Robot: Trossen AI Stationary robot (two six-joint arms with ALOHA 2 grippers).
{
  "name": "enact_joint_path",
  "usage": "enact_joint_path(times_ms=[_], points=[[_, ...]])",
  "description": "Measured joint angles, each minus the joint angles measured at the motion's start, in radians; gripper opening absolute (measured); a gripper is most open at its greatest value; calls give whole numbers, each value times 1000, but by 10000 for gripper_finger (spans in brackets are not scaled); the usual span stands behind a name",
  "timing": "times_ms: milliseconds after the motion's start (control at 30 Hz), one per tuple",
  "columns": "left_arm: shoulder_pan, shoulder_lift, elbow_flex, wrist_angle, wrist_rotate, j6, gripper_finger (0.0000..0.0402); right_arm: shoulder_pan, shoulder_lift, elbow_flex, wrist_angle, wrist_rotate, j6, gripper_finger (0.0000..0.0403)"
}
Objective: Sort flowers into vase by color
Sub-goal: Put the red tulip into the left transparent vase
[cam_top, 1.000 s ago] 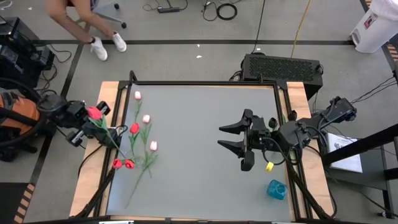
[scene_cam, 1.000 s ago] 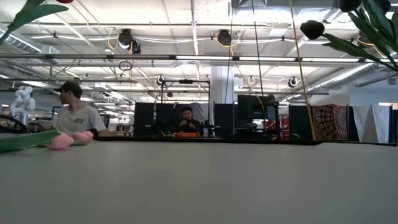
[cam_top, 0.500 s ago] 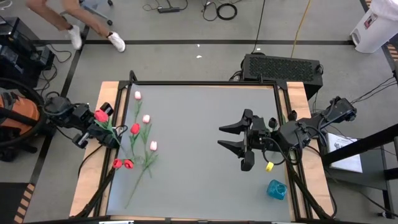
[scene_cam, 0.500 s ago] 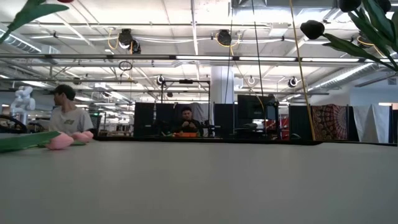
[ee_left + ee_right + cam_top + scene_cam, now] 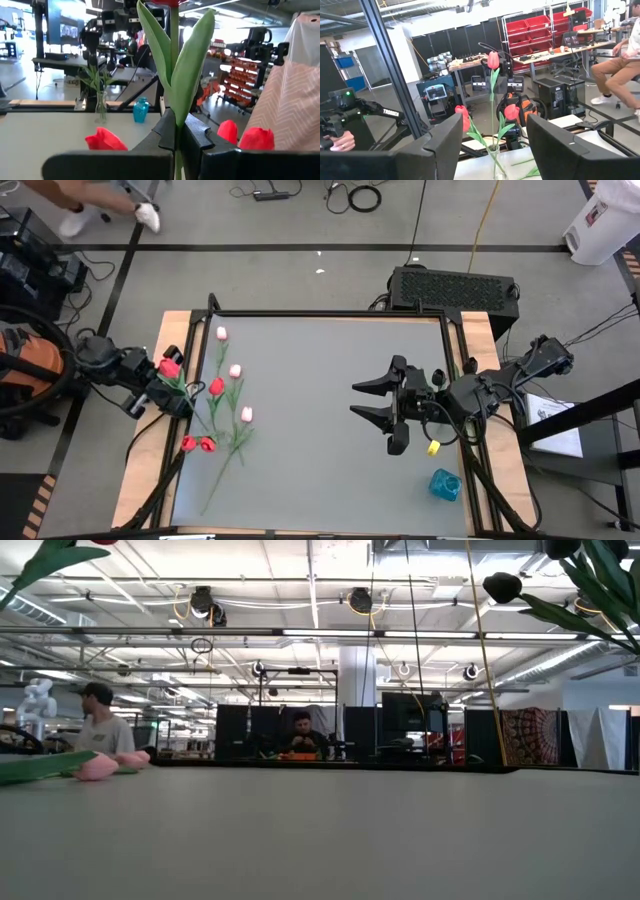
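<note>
My left gripper (image 5: 170,390) stands at the table's left edge, shut on a red tulip (image 5: 168,368). In the right wrist view this tulip (image 5: 493,60) rises tall over a clear vase (image 5: 493,155) that holds two more red tulips (image 5: 461,112). Pink tulips (image 5: 235,370) and red ones (image 5: 198,443) show on the grey table beside it; one pink head (image 5: 97,767) lies flat. My right gripper (image 5: 368,400) hangs open over the table's right half, holding nothing. Black tulips (image 5: 503,585) show at the low view's top right. My left gripper pinches the tulip's green stem (image 5: 176,131) between its two fingers, just below where the leaves (image 5: 192,75) part. The fingers lie level, coming from the table's left, across the stem. The tulip stands upright, head above the fingers; its lower stem shows between them.
A small blue vase (image 5: 445,484) stands at the near right, with a yellow piece (image 5: 433,447) beside it. A second clear vase with green stems (image 5: 101,102) stands at the right edge. The table's middle (image 5: 310,400) is bare. People sit and walk beyond the table.
My left gripper has carried the red tulip a little toward the table's right, still shut on its stem and keeping it upright. A person beyond the far left corner has walked away.
</note>
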Motion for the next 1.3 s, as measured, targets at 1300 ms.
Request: enact_joint_path(times_ms=[1300], points=[[0, 0, -80, 9, -23, -30, 51, 0, 0, 0, 0, 0, 0, 210]])
